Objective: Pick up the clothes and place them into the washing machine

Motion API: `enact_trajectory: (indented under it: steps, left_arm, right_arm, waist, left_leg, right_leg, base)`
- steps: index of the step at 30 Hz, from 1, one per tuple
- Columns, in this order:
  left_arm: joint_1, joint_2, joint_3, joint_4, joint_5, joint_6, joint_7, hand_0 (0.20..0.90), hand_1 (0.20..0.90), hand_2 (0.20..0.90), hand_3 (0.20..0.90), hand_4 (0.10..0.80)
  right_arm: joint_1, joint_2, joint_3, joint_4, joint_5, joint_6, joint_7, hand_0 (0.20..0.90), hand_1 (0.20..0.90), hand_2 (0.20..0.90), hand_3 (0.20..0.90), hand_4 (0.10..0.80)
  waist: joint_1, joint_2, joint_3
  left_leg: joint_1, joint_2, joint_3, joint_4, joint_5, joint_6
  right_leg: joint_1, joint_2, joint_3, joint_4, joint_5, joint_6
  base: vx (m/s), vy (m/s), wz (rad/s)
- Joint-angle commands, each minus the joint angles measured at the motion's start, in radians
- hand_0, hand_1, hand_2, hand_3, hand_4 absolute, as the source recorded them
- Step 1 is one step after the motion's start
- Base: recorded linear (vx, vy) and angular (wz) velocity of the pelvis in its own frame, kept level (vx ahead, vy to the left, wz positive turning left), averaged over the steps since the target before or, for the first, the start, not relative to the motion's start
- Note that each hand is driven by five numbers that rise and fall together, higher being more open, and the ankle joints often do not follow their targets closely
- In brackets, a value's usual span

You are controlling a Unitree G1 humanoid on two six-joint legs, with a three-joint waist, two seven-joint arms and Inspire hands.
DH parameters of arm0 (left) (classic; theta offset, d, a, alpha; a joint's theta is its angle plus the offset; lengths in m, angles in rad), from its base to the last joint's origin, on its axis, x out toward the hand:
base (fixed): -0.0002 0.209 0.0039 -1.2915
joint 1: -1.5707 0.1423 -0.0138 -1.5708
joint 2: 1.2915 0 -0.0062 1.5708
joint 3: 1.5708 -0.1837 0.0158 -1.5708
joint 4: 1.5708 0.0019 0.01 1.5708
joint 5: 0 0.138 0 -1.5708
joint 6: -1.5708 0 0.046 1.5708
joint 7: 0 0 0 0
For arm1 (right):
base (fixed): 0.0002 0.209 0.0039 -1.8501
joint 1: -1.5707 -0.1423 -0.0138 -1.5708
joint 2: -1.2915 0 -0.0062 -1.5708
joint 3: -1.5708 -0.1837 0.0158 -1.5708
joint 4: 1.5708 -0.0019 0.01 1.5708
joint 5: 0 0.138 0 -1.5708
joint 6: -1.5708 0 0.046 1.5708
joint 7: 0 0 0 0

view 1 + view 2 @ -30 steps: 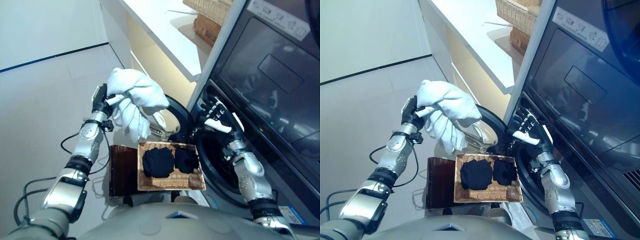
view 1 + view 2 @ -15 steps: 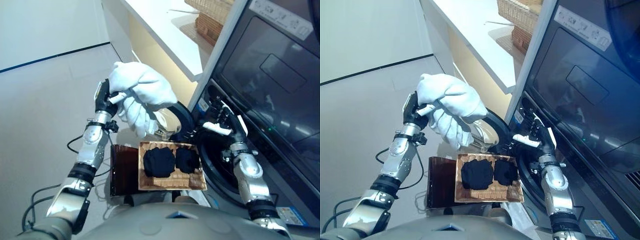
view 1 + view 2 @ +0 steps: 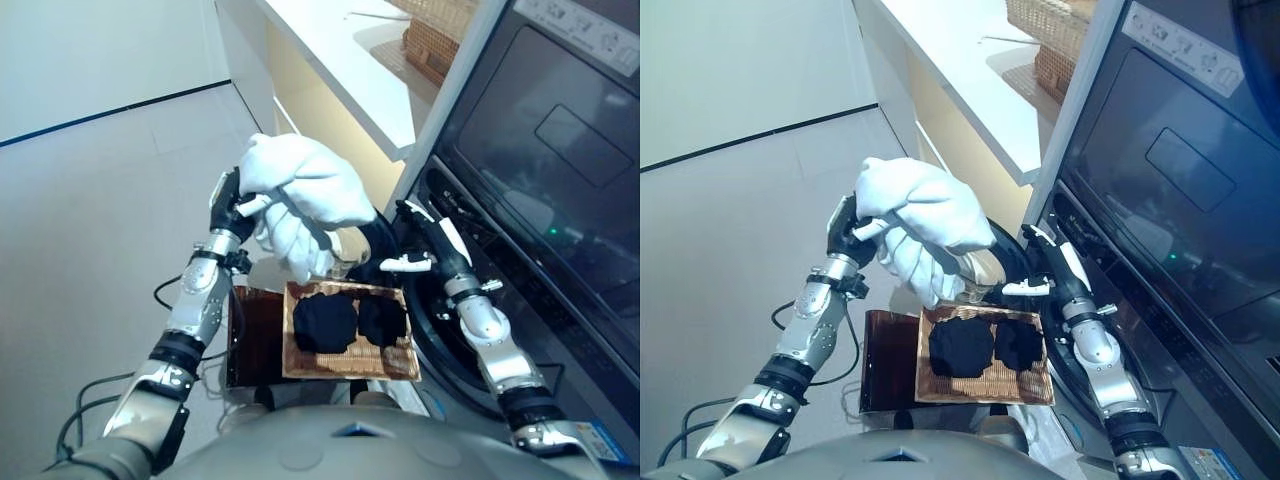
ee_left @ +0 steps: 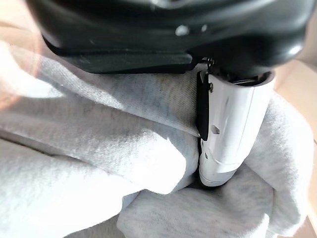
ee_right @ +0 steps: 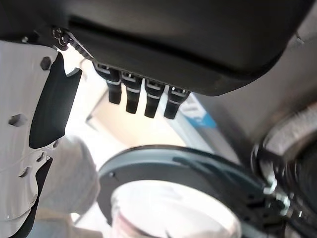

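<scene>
Clutching bunched soft white cloth (image 3: pixel 310 190), left hand (image 3: pixel 228 205) fingers clamped; right hand (image 3: pixel 437 245) fingers straight.

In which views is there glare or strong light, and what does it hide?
Right wrist view: bright light through the washer door washes out its glass. Left wrist view: the white garment is overexposed at one edge. Left eye view: the dark machine front carries reflections; the left hand and right hand stay clear.
</scene>
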Motion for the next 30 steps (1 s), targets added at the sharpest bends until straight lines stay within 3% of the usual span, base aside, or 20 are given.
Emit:
enact_trajectory:
  steps: [1, 14, 22, 30]
  left_arm:
    - [-0.141, 0.001, -0.014, -0.058, -0.117, -0.081, -0.119, 0.200, 0.200, 0.200, 0.200, 0.300]
    - [-0.127, -0.021, -0.069, -0.045, -0.247, -0.020, -0.241, 0.200, 0.200, 0.200, 0.200, 0.300]
    - [-0.125, -0.053, -0.121, -0.050, -0.344, 0.046, -0.330, 0.200, 0.200, 0.200, 0.200, 0.300]
    - [-0.135, -0.078, -0.129, -0.013, -0.400, 0.098, -0.404, 0.200, 0.200, 0.200, 0.200, 0.300]
  right_arm:
    - [-0.104, -0.055, -0.038, -0.022, -0.007, -0.106, -0.008, 0.900, 0.900, 0.900, 0.900, 0.800]
    - [-0.155, -0.041, -0.032, 0.051, 0.059, -0.102, 0.018, 0.900, 0.900, 0.900, 0.900, 0.800]
    - [-0.225, -0.003, 0.021, 0.151, 0.319, -0.089, 0.159, 0.900, 0.900, 0.900, 0.900, 0.800]
    - [-0.262, -0.017, 0.072, 0.192, 0.442, -0.062, 0.290, 0.900, 0.900, 0.900, 0.900, 0.800]
  waist:
    - [0.042, -0.040, -0.087]
    - [0.045, -0.038, -0.090]
    - [0.055, -0.039, -0.090]
    - [0.060, -0.041, -0.090]
  left_leg:
    - [0.021, 0.027, -0.032, -0.008, -0.046, -0.066]
    - [0.024, 0.025, -0.030, -0.008, -0.048, -0.064]
    - [0.020, 0.024, -0.036, -0.008, -0.045, -0.067]
    - [0.017, 0.024, -0.036, -0.008, -0.044, -0.069]
  right_leg:
    - [-0.050, -0.048, -0.013, 0.031, 0.007, 0.039]
    - [-0.051, -0.048, -0.010, 0.027, 0.012, 0.038]
    - [-0.049, -0.048, -0.017, 0.027, 0.011, 0.037]
    - [-0.049, -0.048, -0.021, 0.025, 0.014, 0.038]
  base:
    - [0.000, 0.000, 0.00]
    - [0.000, 0.000, 0.00]
    - [0.000, 0.000, 0.00]
    - [0.000, 0.000, 0.00]
